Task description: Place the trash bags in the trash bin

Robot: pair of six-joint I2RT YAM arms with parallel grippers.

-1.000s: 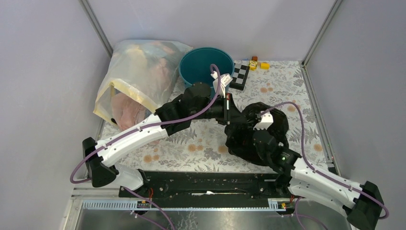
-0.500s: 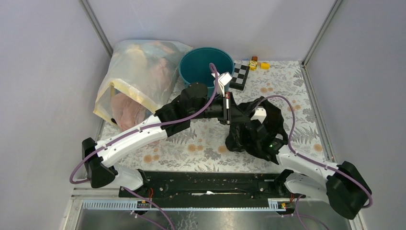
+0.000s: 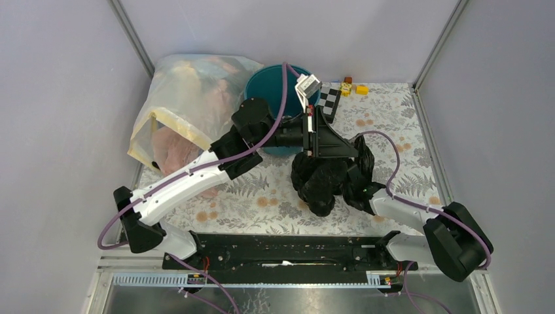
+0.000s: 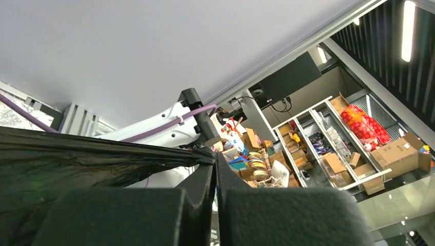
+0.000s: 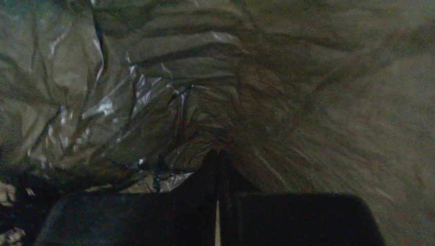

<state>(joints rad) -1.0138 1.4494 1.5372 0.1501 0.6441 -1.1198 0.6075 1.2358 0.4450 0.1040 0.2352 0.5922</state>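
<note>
The black trash bag [image 3: 322,180] hangs as a crumpled clump above the floral cloth, just in front of the trash bin. My left gripper [image 3: 355,154] is shut on the bag's top edge; in the left wrist view the gripper [image 4: 214,156] pinches the film, and the bag [image 4: 77,159] stretches away to the left. My right gripper [image 5: 218,154] is shut, buried in the bag [image 5: 215,77], whose creases run together at its tips. In the top view it is hidden behind the bag's right side. The teal trash bin [image 3: 267,88] stands behind the left arm, partly covered by it.
A big translucent bag of clothes [image 3: 190,104] leans left of the bin. A checkered board [image 3: 329,101] and small yellow blocks [image 3: 361,88] lie at the back right. Grey walls close in on both sides.
The left gripper has risen and moved back toward the bin, lifting the bag from a spread heap into a hanging clump. The right gripper has moved down in the bag.
</note>
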